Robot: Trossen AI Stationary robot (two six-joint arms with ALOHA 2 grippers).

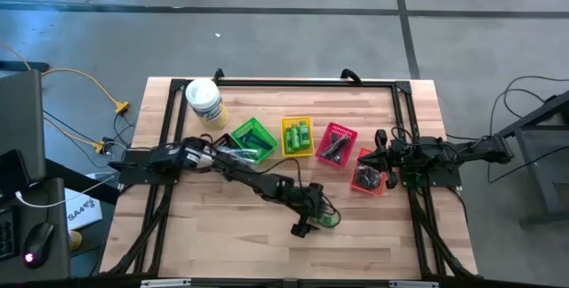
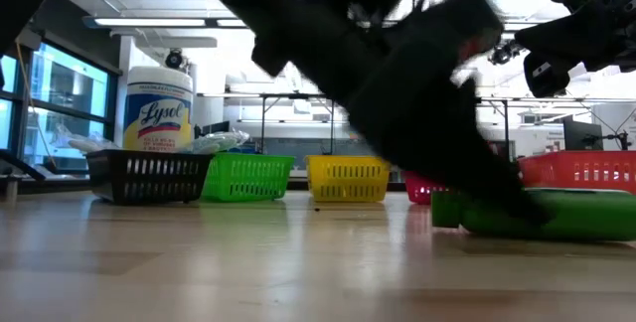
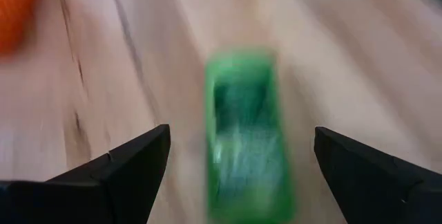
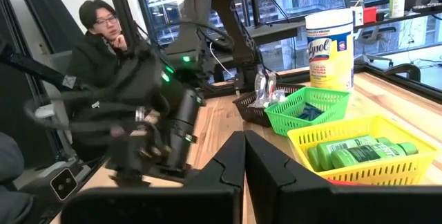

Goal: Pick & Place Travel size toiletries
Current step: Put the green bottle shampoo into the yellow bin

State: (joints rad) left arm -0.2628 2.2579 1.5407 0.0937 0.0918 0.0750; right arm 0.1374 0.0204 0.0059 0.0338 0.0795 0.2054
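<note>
A bright green mini bottle (image 1: 328, 220) lies on its side on the bare wood near the table's front edge, right of the middle. My left gripper (image 1: 308, 220) reaches over it, slanting down and open. In the left wrist view its two dark fingers stand wide on either side of the bottle (image 3: 245, 134) and are apart from it. The low view shows the bottle (image 2: 576, 215) resting flat under the dark arm. My right gripper (image 4: 245, 148) waits shut at the table's right side (image 1: 382, 157), holding nothing. More green bottles (image 4: 359, 151) lie in the yellow basket.
A row of small baskets stands across the table's middle: black (image 2: 149, 175), green (image 1: 252, 139), yellow (image 1: 298, 135), pink (image 1: 336, 143) and red (image 1: 369, 174). A white Lysol tub (image 1: 204, 101) stands at the far left. A person (image 4: 103, 37) sits beyond the table.
</note>
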